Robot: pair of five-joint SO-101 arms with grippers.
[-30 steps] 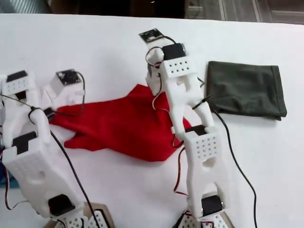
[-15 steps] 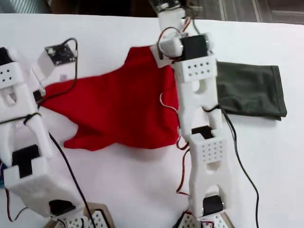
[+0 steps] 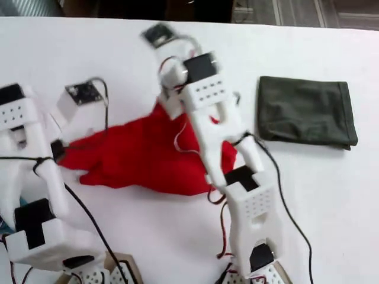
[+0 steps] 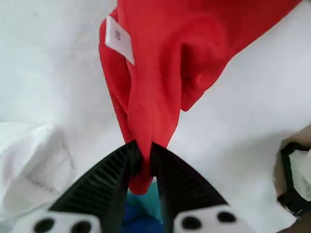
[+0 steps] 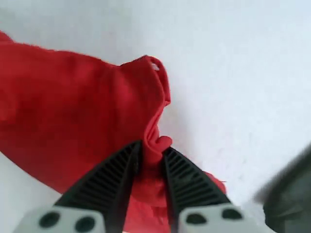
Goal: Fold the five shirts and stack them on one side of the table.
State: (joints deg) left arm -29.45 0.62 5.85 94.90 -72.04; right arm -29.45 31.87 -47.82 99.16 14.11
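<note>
Across the middle of the white table (image 3: 331,207), a red shirt (image 3: 142,157) lay bunched and drawn out between the two arms. At the shirt's left end, the left gripper (image 4: 141,160) was clamped on a gathered fold, with the cloth pinched between its ribbed black pads (image 4: 104,182). A small white label (image 4: 119,40) showed on the red cloth a little beyond that grip. At the shirt's far end, toward the back of the table, the right gripper (image 5: 151,155) was likewise closed on the garment — a bunched edge of cloth was squeezed between its two fingers. Part of the shirt's lower edge rested on the table surface. A dark green shirt (image 3: 305,112) lay folded into a flat rectangle on the table's right side, apart from the red shirt and just beyond the right arm.
</note>
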